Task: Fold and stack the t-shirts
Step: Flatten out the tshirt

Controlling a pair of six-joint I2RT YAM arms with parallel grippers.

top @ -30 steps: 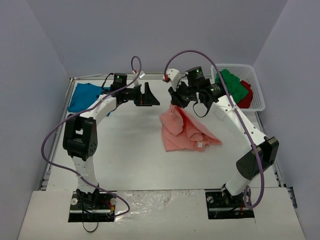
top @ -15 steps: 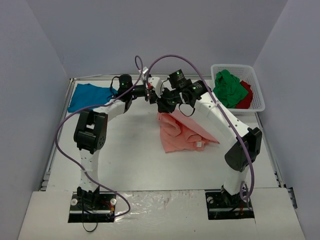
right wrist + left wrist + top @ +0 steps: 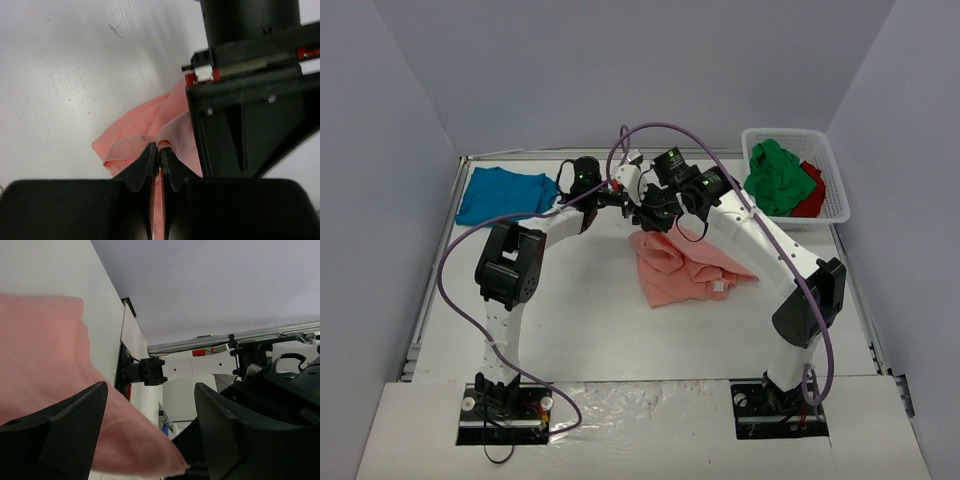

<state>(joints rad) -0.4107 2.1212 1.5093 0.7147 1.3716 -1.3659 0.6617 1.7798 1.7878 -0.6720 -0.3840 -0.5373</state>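
We saw the right gripper (image 3: 159, 150) closed tight on a fold of the salmon-pink t-shirt (image 3: 682, 272), at its far edge. The rest of this shirt lay crumpled in the middle of the table (image 3: 570, 310). The left gripper (image 3: 150, 388) stood just beside the right one, its jaws apart. The pink cloth passed between them, but we could not tell if they touched it. The teal-blue t-shirt (image 3: 500, 193) lay at the far left corner. The green t-shirt (image 3: 777, 178) and the red t-shirt (image 3: 812, 198) were in the white basket (image 3: 785, 132) at the far right.
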